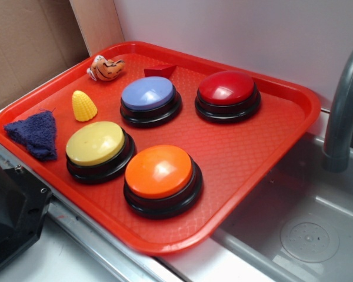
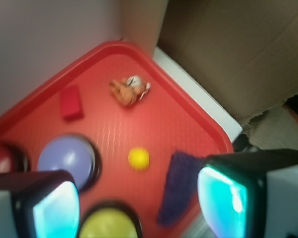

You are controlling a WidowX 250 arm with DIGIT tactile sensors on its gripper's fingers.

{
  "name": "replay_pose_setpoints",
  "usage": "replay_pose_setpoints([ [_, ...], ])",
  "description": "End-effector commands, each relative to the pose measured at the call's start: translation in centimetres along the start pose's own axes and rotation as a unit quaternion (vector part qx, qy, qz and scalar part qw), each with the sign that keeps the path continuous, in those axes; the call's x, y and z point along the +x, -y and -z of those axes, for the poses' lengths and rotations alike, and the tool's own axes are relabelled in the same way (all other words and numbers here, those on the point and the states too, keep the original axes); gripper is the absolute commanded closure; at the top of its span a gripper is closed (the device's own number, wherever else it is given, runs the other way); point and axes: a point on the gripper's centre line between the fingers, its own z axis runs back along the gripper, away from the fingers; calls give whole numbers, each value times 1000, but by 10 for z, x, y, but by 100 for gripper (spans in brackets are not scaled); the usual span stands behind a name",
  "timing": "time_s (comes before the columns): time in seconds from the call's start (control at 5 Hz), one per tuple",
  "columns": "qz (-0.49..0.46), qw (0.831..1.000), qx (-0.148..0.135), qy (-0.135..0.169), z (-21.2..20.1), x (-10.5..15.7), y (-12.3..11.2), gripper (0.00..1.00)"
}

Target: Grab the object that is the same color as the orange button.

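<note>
At the tray's (image 1: 265,155) 11 o'clock corner, the orange tiger figure (image 1: 106,67) lies ungrasped, well apart from the orange button (image 1: 159,171) at 6 o'clock, while the gripper (image 2: 139,203), jaws released and empty, hovers above; the grasp remains undone.

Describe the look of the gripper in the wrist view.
Only the two fingers show, one at each lower corner of the wrist view. Each finger has a dark, boxy, rounded-edged shell around a glossy teal pad, with pale grey at the outer side. The gripper shows no cables or markings here, and the image is blurred.
</note>
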Motion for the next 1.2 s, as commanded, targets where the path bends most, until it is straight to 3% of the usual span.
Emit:
replay_pose_setpoints([
  [0.0,-90,995,31,34,63,66,1,0],
  [0.2,-92,995,16,27,95,79,16,0],
  [0.4,-82,997,7,-1,117,73,37,0],
  [0.8,-81,995,39,-41,123,40,12,0],
  [1.0,-75,995,53,-35,135,43,13,0],
])
